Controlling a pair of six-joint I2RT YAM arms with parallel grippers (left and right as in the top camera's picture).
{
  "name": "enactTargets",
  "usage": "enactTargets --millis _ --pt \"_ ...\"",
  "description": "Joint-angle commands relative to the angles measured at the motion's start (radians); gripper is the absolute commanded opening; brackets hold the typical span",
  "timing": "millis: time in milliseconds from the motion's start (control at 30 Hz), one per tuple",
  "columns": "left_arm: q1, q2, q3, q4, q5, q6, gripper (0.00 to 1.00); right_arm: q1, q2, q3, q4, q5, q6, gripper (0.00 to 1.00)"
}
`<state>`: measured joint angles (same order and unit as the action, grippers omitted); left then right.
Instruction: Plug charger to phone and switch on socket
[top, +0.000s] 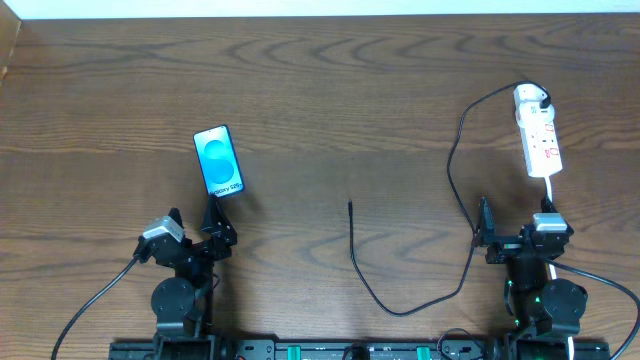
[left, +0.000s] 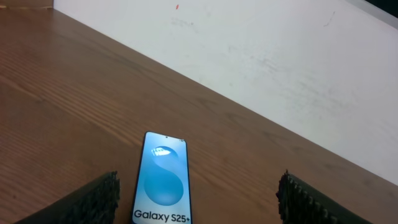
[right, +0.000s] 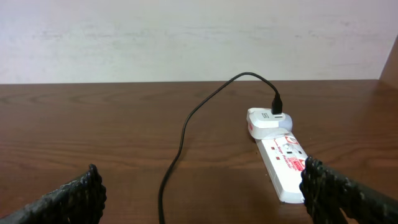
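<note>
The phone (top: 218, 160) lies flat on the table at the left, blue screen up; in the left wrist view (left: 161, 180) it reads "Galaxy S25+". My left gripper (top: 212, 222) is open just in front of it, fingers either side (left: 198, 202). The charger cable (top: 455, 170) runs from a white plug (top: 531, 98) at the far end of the socket strip (top: 540, 140), loops toward the front and ends in a free tip (top: 350, 205) mid-table. My right gripper (top: 484, 228) is open and empty (right: 202, 193); the strip (right: 283, 165) and cable (right: 180, 143) lie ahead of it.
A white cord (top: 551, 190) leaves the strip's near end toward the right arm. A white wall (right: 186, 37) borders the table's far edge. Thicker black robot cables (top: 100, 295) trail at the front corners.
</note>
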<state>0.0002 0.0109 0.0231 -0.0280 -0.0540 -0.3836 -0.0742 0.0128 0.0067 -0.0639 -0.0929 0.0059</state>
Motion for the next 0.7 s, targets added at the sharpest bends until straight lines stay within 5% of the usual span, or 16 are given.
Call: enactTargets --millis 0,667 --pt "0.006 -0.005 -0.019 -0.039 -0.009 0.021 0.81 0.005 -0.008 -0.001 -0.006 0.009 -0.014 0.99" --pt "0.006 -0.005 -0.019 -0.038 -0.008 0.021 0.81 0.005 -0.008 -0.001 -0.006 0.009 -0.014 0.99"
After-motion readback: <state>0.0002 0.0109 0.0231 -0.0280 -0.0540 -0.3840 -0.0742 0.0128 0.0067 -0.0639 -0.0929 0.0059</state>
